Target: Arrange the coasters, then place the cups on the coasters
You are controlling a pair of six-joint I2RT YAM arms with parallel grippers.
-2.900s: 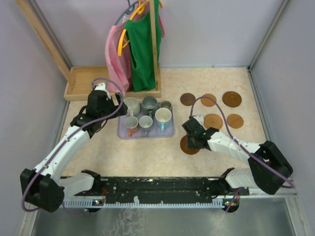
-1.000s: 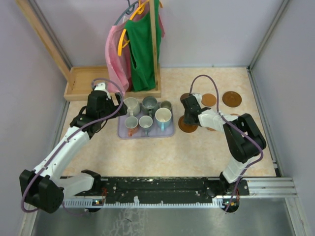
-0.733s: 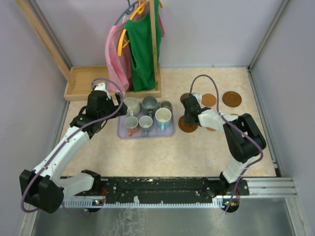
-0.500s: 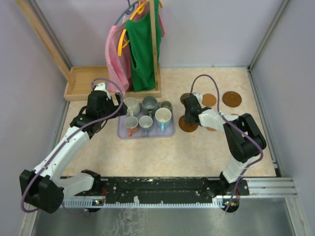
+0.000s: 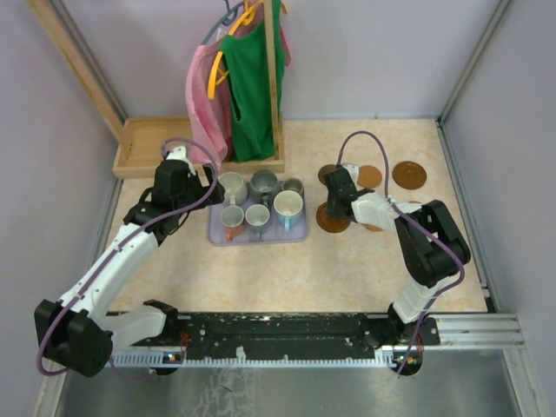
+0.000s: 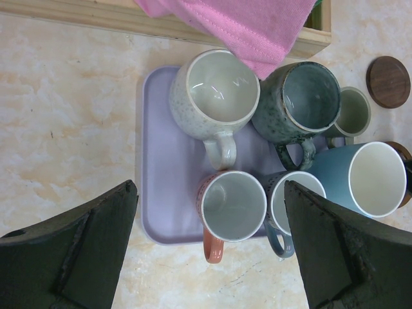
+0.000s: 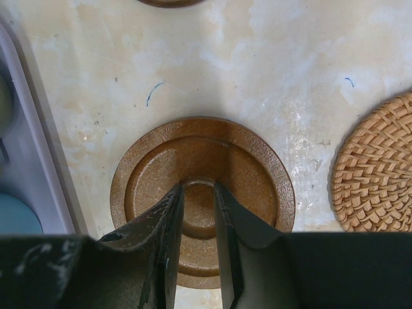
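While my left gripper [image 6: 211, 187] hangs open, empty, one coaster [image 7: 257, 174] lies just beside the tray [image 6: 161, 180].
My right gripper [image 7: 198, 190], nearly closed, sits over its centre to seat it flat — gripping or pinning, I cannot tell.

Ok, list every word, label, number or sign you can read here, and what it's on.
None can be read.
The cups, tray and coasters bear no print.
The blue scribbles on the table are only marks, not letters.
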